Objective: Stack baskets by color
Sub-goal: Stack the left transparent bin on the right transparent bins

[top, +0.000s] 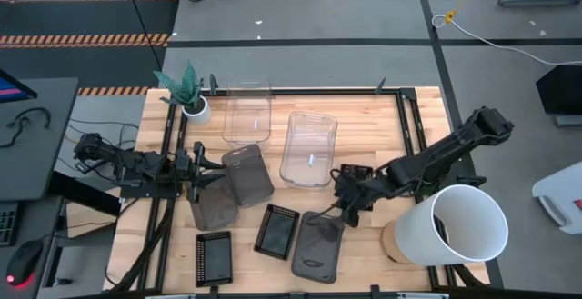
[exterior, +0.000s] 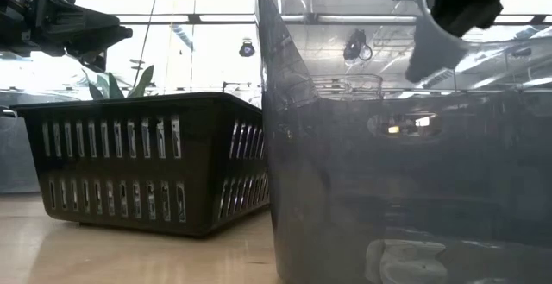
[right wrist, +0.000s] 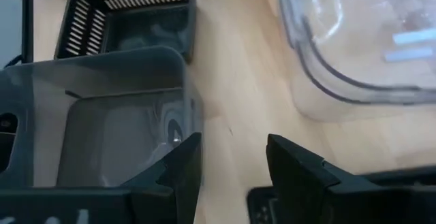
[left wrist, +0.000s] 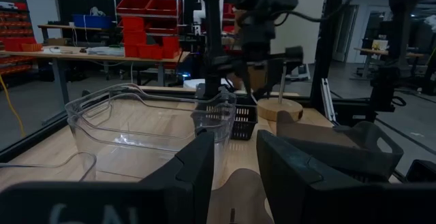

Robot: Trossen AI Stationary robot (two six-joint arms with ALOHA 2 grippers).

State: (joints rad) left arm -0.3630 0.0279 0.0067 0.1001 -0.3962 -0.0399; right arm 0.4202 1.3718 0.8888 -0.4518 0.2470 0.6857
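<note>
Taking the plant pot [top: 195, 110] at the worktop's [top: 364, 254] back edge as the landmark: two clear baskets lie nearest it, one [top: 247, 114] just beside the pot and the other [top: 308, 148] farther along, apart and not yet nested. In front of the pot sit two smoky grey baskets, one [top: 246, 174] overlapping the other [top: 215, 209], which looks like a stack begun but not seated. The left end effector [top: 202, 174] hovers at their edge with its fingers apart and nothing between them, probably placed to grip or nudge that pair. A third grey basket [top: 318, 245] lies well away from the pot toward the front edge; the right end effector [top: 346, 210] hangs just over its near rim, jaws parted and empty, seemingly lining up to take the rim so this basket can join the others of its colour. Two black mesh baskets [top: 277, 231] [top: 214, 257] rest separately at the front, a third near the clear baskets. Count: two clear, three grey, three black. A large white bucket [top: 455, 228] stands at the far side, outside the sorting.
</note>
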